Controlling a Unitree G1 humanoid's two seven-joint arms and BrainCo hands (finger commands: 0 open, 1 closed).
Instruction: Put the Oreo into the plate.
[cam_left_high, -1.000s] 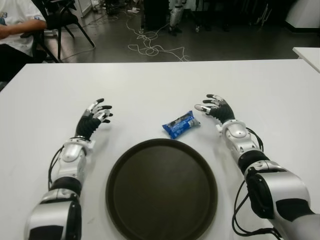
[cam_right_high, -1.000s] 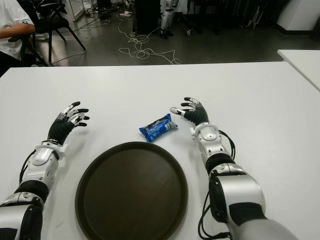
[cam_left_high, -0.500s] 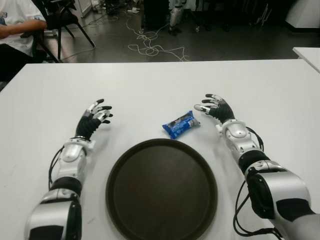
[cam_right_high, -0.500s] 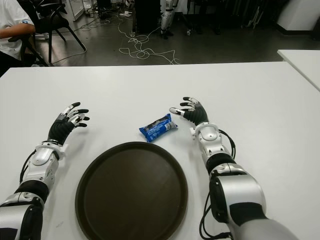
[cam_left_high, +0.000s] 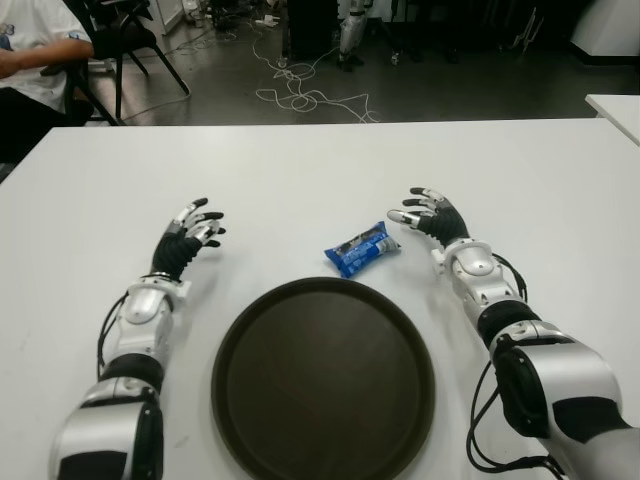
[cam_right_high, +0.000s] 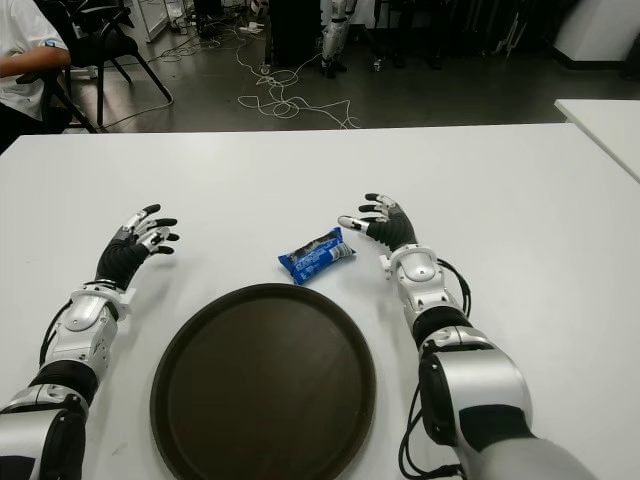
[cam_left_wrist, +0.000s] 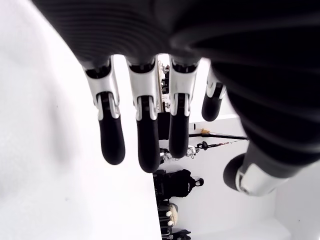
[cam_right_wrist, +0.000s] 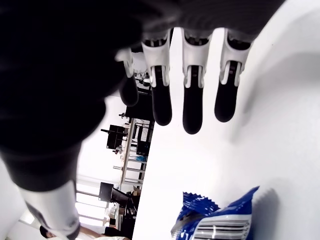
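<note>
Blue foil Oreo packet (cam_left_high: 361, 248) lies just inward of the spread, empty right robot hand (cam_left_high: 430, 217); left robot hand (cam_left_high: 187, 238), open too, sits farther off.

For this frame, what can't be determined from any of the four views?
- Oreo pack: print too small in the eye views; cut off by the picture edge in the right wrist view.
- Right hand and left hand: whether they touch the table is unclear.
- Person: cropped by the eye views' edge.
</note>
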